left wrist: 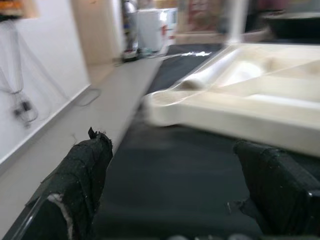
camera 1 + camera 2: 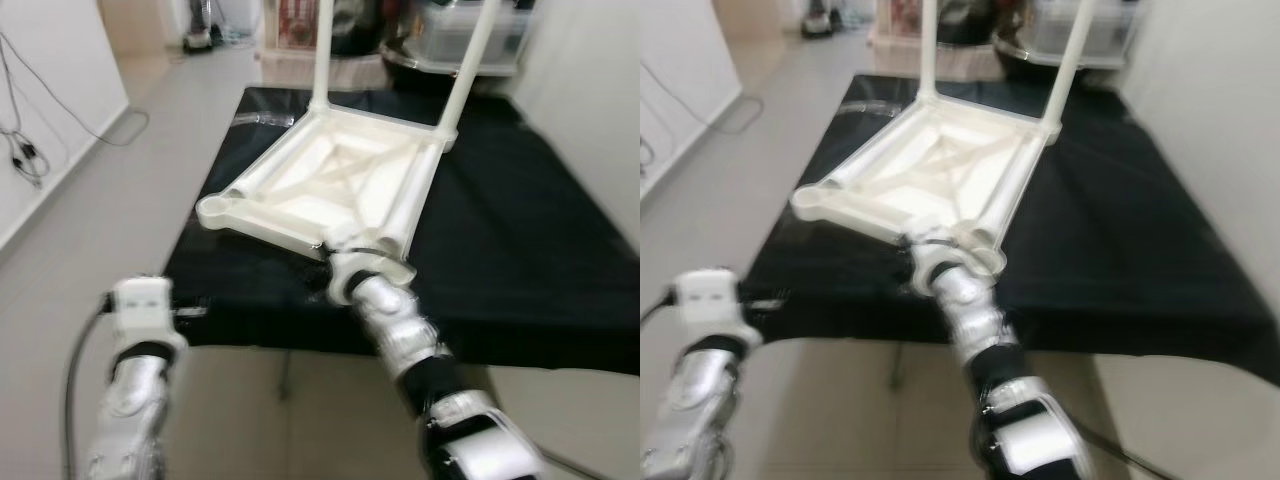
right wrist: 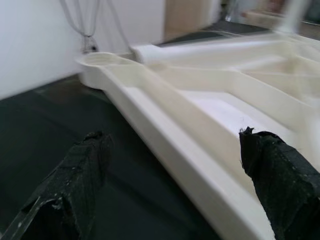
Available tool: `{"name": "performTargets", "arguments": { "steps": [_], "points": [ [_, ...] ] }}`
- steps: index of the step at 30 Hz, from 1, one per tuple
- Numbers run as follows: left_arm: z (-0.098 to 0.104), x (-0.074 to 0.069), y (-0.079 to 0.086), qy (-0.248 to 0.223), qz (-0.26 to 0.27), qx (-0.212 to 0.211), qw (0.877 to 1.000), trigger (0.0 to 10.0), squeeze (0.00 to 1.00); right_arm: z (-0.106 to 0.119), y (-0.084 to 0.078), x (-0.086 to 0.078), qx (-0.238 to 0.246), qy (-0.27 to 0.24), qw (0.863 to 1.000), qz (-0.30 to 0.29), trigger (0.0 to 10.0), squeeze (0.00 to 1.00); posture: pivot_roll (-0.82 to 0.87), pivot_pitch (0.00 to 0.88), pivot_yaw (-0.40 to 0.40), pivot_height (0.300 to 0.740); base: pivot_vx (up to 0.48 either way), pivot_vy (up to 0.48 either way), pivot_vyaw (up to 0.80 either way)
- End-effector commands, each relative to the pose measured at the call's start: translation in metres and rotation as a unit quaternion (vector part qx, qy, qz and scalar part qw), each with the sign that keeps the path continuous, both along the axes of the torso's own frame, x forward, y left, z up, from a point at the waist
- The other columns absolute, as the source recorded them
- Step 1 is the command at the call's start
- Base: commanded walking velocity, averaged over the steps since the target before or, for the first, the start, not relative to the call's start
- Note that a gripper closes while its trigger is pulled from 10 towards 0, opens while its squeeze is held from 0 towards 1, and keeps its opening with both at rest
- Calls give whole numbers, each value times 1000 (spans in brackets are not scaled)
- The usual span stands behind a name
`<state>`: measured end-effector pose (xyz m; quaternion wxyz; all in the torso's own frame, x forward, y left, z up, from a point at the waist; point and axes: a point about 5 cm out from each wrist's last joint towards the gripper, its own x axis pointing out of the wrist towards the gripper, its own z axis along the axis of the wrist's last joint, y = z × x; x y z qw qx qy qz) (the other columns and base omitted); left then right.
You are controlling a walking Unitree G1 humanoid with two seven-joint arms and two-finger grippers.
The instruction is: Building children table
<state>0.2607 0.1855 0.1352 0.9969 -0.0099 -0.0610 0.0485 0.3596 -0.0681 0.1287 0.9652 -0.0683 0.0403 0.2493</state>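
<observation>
The right gripper [image 3: 170,185] hangs wide, its fingers [image 3: 280,175] straddling the near edge of the tabletop [image 2: 330,180], close to its near right corner. That white tabletop lies upside down on the black desk [image 2: 520,230], two legs [image 2: 322,50] already standing at its far corners. A loose leg [image 2: 415,190] lies along its right side, long axis near to far, just ahead of this gripper. Lower left, the left gripper [image 1: 175,195], also wide, waits nearer the camera.
</observation>
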Motion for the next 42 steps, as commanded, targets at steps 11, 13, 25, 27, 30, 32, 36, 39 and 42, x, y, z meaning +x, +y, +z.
{"name": "performTargets", "arguments": {
  "steps": [11, 13, 25, 27, 30, 32, 36, 39, 42],
  "points": [
    [-1, -1, 1, -1, -2, -7, 1000, 10000, 0, 1, -3, 2, 2, -4, 1000, -10, 10000, 0, 76, 0, -72, 740, 413, 0, 0],
    [-1, -1, 1, -1, -2, -7, 1000, 10000, 0, 0, -2, 2, 1, -5, 1000, -8, 10000, 0, 76, 0, -72, 740, 369, 0, 0],
    [-1, -1, 0, -6, -6, -12, 1000, 10000, 0, 1, -5, 1, 3, -5, 1000, 10, 10000, 0, 68, 0, -72, 740, 133, 0, 0],
    [-1, -1, -1, -8, -7, -15, 1000, 10000, 0, 1, -4, 1, 5, -4, 1000, 18, 10000, 0, 66, 0, -73, 740, 0, 0, 0],
    [-1, -2, -1, -8, -8, -18, 1000, 10000, 0, 1, -4, 1, -3, -10, 1000, 22, 10000, 0, 66, 0, -73, 740, 0, 0, 0],
    [-1, -2, -2, -9, -8, -22, 1000, 10000, 0, 1, -4, 1, -4, -12, 1000, 24, 10000, 0, 66, 0, -73, 740, 0, 0, 0],
    [-1, -2, -2, -11, -8, -27, 1000, 10000, 0, 1, -4, 0, -3, -13, 1000, 24, 10000, 0, 66, 0, -73, 740, 0, 0, 0],
    [-2, -2, -2, -9, -13, -28, 1000, 10000, 0, 3, -5, 2, 9, -11, 1000, 18, 10000, 0, 70, 0, -77, 740, 0, 160, 0],
    [-1, -3, -2, -11, -12, -26, 1000, 10000, 0, 3, -7, 2, 13, -7, 1000, 15, 10000, 0, 69, 0, -75, 740, 0, 412, 0]
  ]
}}
